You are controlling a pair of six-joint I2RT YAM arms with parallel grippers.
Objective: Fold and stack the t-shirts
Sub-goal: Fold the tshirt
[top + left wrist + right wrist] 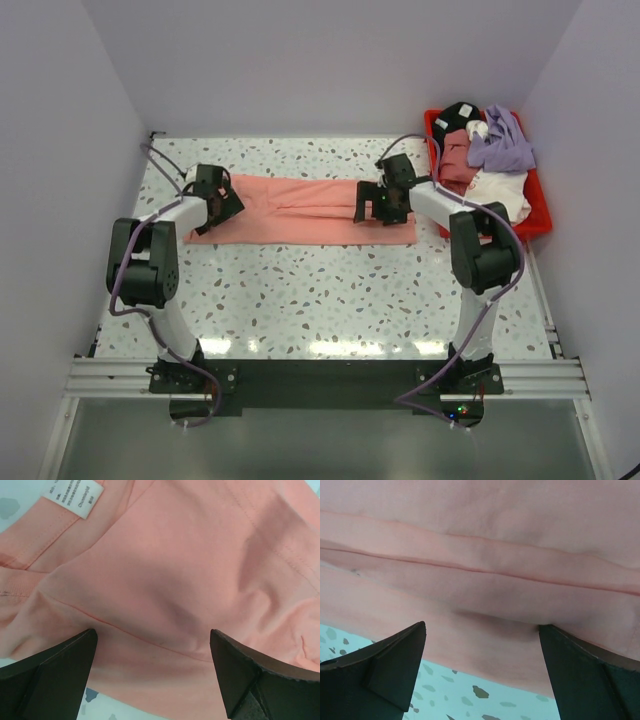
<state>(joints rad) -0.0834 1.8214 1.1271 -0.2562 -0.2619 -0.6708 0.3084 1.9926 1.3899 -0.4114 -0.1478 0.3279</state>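
Note:
A salmon-pink t-shirt [300, 210] lies folded into a long band across the far middle of the table. My left gripper [222, 205] is open, low over the shirt's left end; the left wrist view shows pink cloth [165, 565] between the spread fingers and a white neck label [72, 497] beyond them. My right gripper [378, 205] is open, low over the shirt's right end; the right wrist view shows folded pink layers [485, 565] between its fingers [385, 665], with the cloth's edge on the speckled tabletop. Neither gripper holds cloth.
A red bin [540, 215] at the far right holds a heap of shirts: purple [503, 145], maroon [458, 160], white [500, 190] and a black item [460, 112]. White walls enclose the speckled table [320, 290].

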